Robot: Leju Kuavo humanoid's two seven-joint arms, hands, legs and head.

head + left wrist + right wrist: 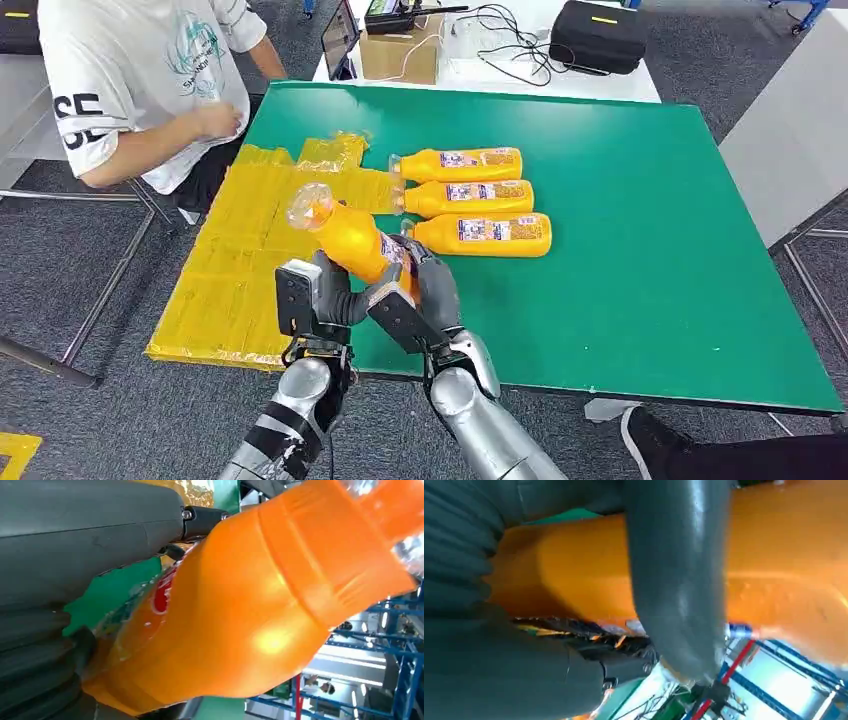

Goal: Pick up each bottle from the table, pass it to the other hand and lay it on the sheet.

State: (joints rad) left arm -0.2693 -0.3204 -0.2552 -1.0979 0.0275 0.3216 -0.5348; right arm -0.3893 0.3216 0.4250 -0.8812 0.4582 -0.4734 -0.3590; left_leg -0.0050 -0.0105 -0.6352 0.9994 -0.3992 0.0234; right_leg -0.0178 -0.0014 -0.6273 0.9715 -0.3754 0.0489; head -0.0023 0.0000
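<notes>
Above table edge, both hands gripping bottle

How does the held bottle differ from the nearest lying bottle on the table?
The held bottle is off the table, tilted, cap end up toward the yellow sheet; the nearest lying bottle rests flat on the green table. The held one sits between the left hand and right hand; the lying one is untouched. Both are orange with labels.

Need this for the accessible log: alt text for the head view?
Both robot hands, left and right, hold one orange bottle over the green table's near edge. Three more bottles lie beside a yellow sheet; a seated person is at far left.
</notes>
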